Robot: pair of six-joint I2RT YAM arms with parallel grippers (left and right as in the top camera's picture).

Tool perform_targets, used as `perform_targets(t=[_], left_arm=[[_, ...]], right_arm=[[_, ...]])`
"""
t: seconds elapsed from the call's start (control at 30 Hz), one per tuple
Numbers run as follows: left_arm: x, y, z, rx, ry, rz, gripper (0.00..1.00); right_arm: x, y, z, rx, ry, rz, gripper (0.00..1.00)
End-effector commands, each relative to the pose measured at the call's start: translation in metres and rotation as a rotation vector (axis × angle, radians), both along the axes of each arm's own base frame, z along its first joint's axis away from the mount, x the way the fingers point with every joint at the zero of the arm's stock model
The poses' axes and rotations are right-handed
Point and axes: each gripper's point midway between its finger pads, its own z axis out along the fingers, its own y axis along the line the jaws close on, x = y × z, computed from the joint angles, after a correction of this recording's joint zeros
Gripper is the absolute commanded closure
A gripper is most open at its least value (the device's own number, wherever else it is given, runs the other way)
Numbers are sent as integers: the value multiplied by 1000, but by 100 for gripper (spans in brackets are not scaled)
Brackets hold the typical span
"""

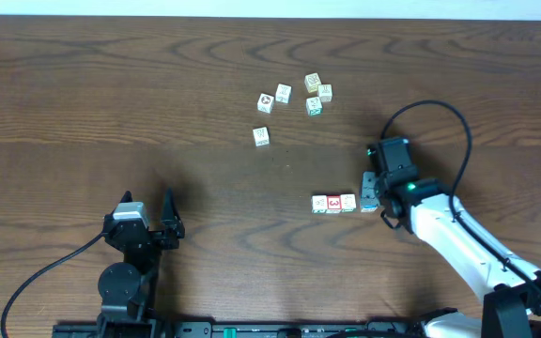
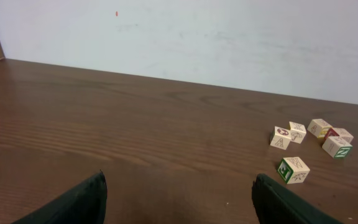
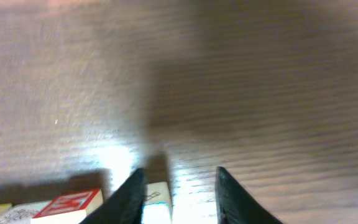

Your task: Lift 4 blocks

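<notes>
Right pincer (image 3: pixel 180 180) is straddling the blue-faced block (image 1: pixel 369 201) with its jaws standing partly apart. 1 finger is touching the block's side, while bare table (image 1: pixel 83 84) is showing between the block and the other finger, so nothing is being grasped yet.

That block is sitting at the right end of a row of 4, 2 places to the right of the red-faced block (image 1: pixel 333 203). The inner white-faced block (image 1: pixel 347 202) is lying between them, and the end white-faced block (image 1: pixel 319 203) is touching the red one's left side.

For a clean pick, the wrist is probably needing a small shift toward the red-faced block, so that both fingers meet the cube together. Otherwise the cube is likely to slide or twist during the squeeze. Keeping the row-side finger clear of the inner neighbour is also worth the care. The lift itself is best kept straight up.

Left pincer (image 2: pixel 178 202) is hanging released and wide, well to the left of the red-faced block, with nothing between its jaws. Loose cubes (image 1: pixel 314 92) are lying well beyond the red-faced block, toward the table's far edge.
</notes>
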Motion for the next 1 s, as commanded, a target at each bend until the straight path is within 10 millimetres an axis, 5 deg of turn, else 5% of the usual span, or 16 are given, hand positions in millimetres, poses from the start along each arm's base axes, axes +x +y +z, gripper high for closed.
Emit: perform_targets(t=[0.0, 0.2, 0.97], left_arm=[[-1, 5, -17, 6, 53, 29, 25], [-1, 5, -17, 6, 53, 29, 25], [-1, 5, -17, 6, 53, 29, 25]], right_arm=[[13, -13, 13, 0, -31, -52, 78], [-6, -22, 4, 14, 55, -116, 96], [-39, -22, -24, 33, 164, -120, 93]])
